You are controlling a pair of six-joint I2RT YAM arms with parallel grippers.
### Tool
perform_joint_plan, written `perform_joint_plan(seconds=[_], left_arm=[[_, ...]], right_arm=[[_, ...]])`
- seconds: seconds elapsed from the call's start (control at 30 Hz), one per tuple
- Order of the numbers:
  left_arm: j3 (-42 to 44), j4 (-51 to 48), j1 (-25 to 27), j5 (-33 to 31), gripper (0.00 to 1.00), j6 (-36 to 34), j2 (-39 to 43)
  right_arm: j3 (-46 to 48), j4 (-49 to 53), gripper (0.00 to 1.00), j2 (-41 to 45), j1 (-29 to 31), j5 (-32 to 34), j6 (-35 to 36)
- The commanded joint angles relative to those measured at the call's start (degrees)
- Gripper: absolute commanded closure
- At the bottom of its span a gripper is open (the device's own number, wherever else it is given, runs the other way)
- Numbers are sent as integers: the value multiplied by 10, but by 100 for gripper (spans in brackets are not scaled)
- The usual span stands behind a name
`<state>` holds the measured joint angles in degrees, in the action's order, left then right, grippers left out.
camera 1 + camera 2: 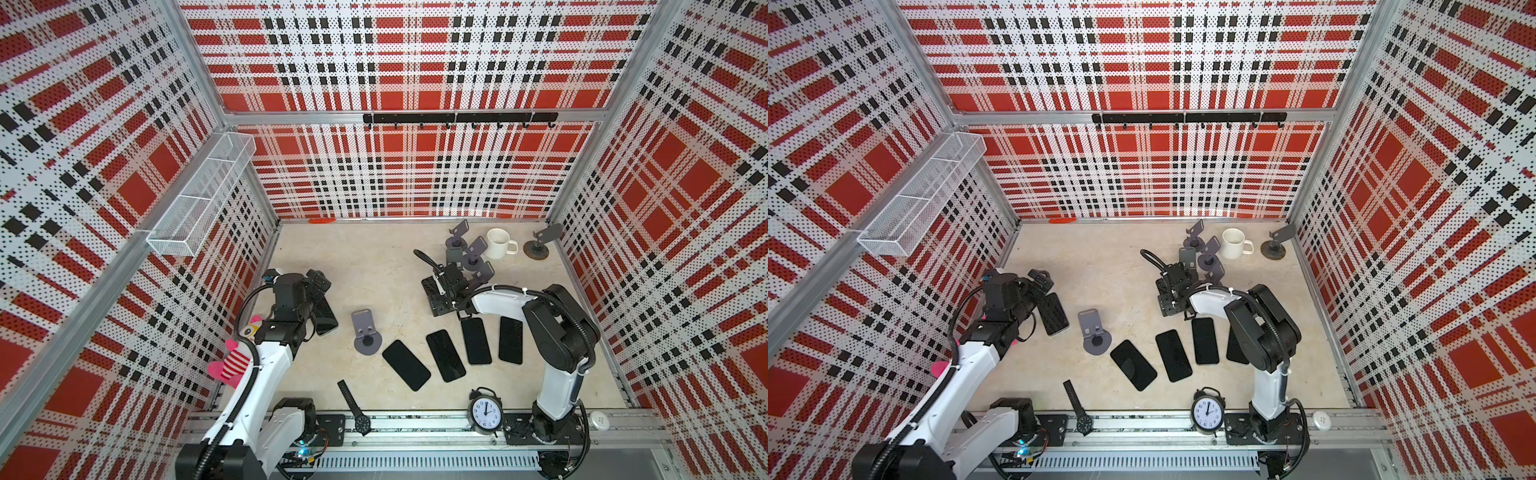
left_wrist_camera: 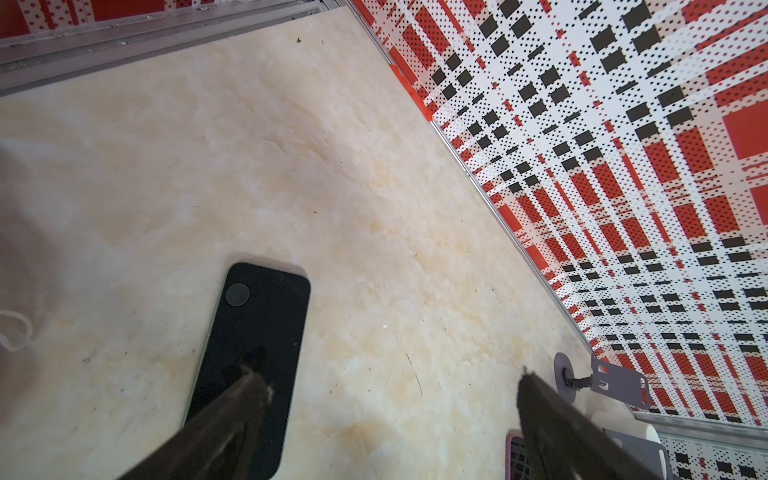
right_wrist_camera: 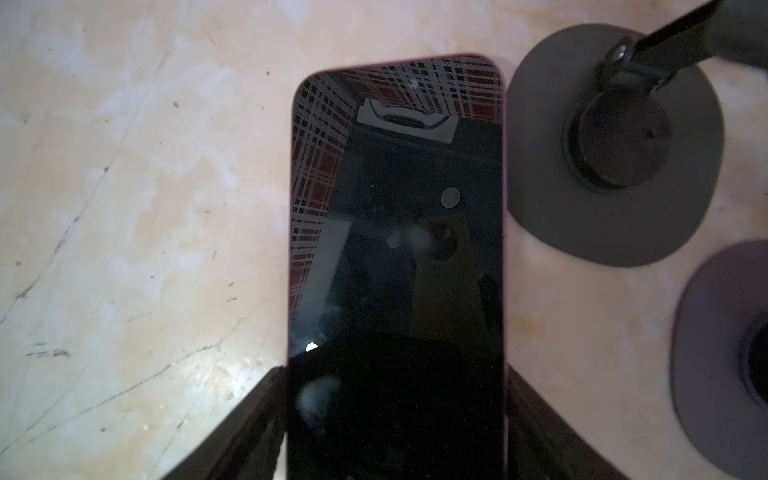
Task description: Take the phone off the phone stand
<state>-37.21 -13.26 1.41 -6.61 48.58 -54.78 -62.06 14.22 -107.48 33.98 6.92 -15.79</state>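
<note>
Workcell in both top views: left gripper [image 1: 319, 281] [image 1: 1040, 279] left of centre, fingers spread wide and empty, above black phone [image 1: 326, 318] [image 1: 1054, 313] lying flat on beige marble-patterned tabletop [image 1: 374, 266]. Right gripper [image 1: 440, 293] [image 1: 1171, 293] right of centre, pointed down just beside cluster of grey phone stands [image 1: 469, 259]; grasp hidden there by the wrist body. Empty phone stand [image 1: 365, 332] at centre, with four dark phones [image 1: 445, 355] in a row, flat on the tabletop, to its lower right. White mug [image 1: 498, 243] and lone stand [image 1: 540, 241] toward upper right of the tabletop. Alarm clock [image 1: 485, 411] and wristwatch [image 1: 353, 409] along the lower edge.

Left wrist view: left gripper [image 2: 392, 375] with two dark fingers [image 2: 232, 415] far apart and nothing between them. Black phone [image 2: 266, 316] screen up, partly under one finger. Corner of pink-edged phone [image 2: 514, 457] beside the other finger, mostly hidden. Tilted grey stand [image 2: 619, 382] against plaid wall [image 2: 623, 166].

Right wrist view: pink-edged phone [image 3: 395, 228] filling the centre, dark screen mirroring the plaid wall, clamped by its long edges between the fingers [image 3: 257, 419] of right gripper [image 3: 395, 374]. Two round grey stand bases [image 3: 540, 187] just beside the phone, apart from it. Support beneath the phone not discernible.
</note>
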Motion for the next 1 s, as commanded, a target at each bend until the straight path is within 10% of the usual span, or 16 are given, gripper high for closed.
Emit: perform_joint_plan(seconds=[0.0,0.97], left_arm=[[1,9,-6,5,2,-8,5],[6,-7,-17,-18,2,-41,20]], right_arm=[[2,24,21,-23,-4,5,9],[-21,-80,9,123,49,-78,23]])
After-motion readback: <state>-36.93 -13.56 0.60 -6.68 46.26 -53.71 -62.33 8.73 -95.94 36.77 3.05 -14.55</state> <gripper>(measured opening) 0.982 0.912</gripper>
